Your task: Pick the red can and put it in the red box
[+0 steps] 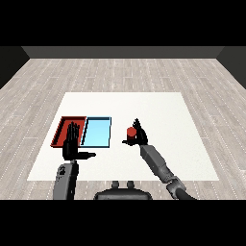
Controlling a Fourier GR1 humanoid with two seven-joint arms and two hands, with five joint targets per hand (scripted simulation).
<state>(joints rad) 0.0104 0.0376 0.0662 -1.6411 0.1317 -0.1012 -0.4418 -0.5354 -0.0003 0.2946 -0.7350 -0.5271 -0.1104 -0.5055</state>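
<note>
Red can [130,132] upright, frame centre-right, right of the light blue tray [96,132]. Right hand [138,136] curls around it. Left hand [72,143] spread over the red tray [63,126]. Can probably rigid, light, smooth; side grip suits.

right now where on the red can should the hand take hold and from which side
Grip the red can round the middle of its upright curved side, coming in from its right, where the right hand is already against it with fingers and thumb apparently curling round it. The can stands upright on the white table, right of the light blue tray, so a sideways wrap probably suits it better than a top grab.
</note>
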